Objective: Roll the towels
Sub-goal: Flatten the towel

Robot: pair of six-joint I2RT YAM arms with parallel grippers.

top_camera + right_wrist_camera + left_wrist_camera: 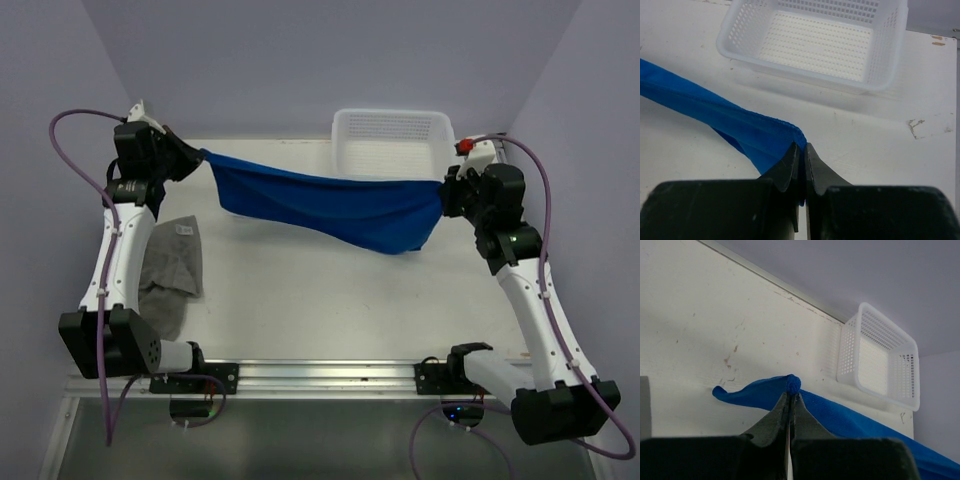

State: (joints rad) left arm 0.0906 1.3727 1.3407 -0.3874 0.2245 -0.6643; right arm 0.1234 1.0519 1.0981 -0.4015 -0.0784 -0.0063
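Grey towel (180, 262) (partly) behind left arm (120, 252)

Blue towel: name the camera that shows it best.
Top external: the whole blue towel hangs stretched between the left hand and right hand. Each wrist view shows only the corner pinched in its own hand and a strip trailing away.

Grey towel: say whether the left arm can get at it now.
Probably not yet: the left end effector is shut on the blue towel, stretched across to the right end effector. The grey towel itself lies uncovered.
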